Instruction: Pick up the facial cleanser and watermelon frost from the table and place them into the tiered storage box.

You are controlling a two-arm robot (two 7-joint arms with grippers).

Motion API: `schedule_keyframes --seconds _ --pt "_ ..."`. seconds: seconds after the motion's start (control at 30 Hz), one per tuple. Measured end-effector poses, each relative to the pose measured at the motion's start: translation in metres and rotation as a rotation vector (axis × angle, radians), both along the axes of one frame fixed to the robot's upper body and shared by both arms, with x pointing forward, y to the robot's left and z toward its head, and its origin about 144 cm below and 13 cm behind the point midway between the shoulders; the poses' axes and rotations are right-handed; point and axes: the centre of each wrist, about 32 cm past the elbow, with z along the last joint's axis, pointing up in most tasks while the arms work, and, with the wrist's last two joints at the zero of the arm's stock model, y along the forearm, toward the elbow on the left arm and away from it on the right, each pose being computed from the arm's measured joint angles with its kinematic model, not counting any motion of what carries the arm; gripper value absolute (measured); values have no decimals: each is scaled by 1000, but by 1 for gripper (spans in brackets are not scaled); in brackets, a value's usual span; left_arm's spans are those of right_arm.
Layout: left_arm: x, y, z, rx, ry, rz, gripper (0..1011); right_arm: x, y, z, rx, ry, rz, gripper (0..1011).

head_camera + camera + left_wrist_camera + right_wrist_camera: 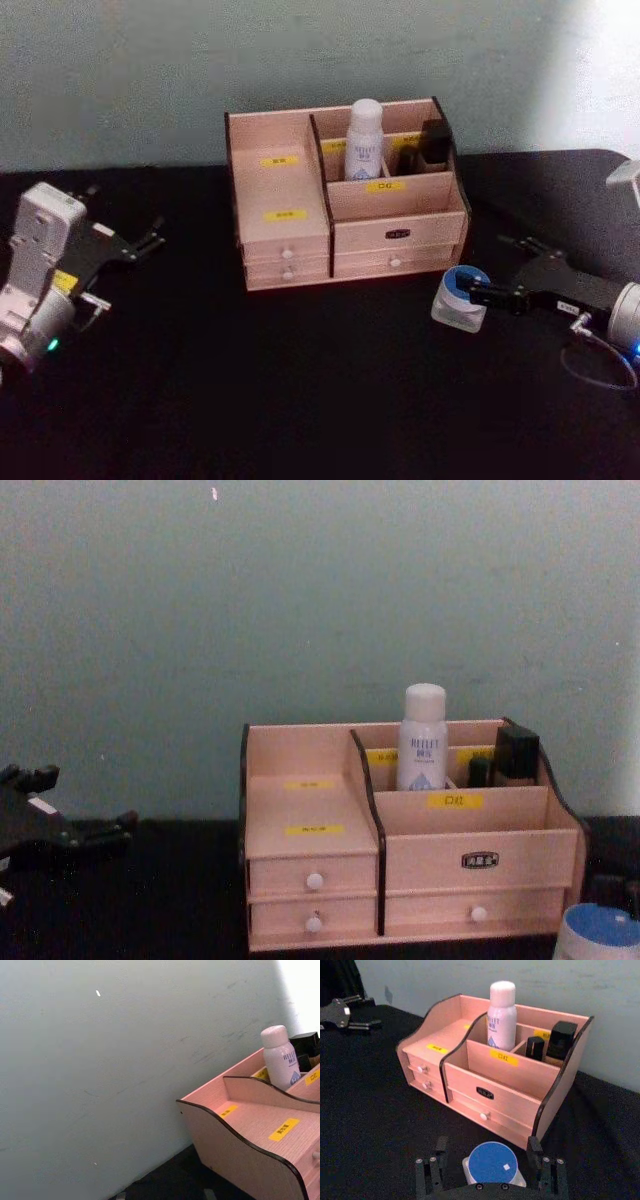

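Note:
The tiered storage box [290, 190] stands at the table's middle back. A white bottle with a blue label, the facial cleanser [365, 138], stands upright in its rear middle compartment and rises above the box wall [250, 1110] in the left wrist view. A small white jar with a blue lid, the watermelon frost [459, 298], sits on the table just right of the box front. My right gripper [478, 294] is open and low at this jar, a finger [535, 1152] on each side of the jar [490, 1164]. My left gripper [150, 238] is parked open at far left.
Two dark bottles [433, 145] stand in the box's rear right corner. The box's left stepped compartments with yellow labels [285, 214] hold nothing. A pale wall rises right behind the box. A white object [625, 180] lies at the right edge.

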Motion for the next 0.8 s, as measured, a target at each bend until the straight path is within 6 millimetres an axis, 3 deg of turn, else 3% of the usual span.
schedule_keyframes --seconds 0.8 --pt "0 0 0 0 0 0 1001 10 5 -12 -47 63 -13 1000"
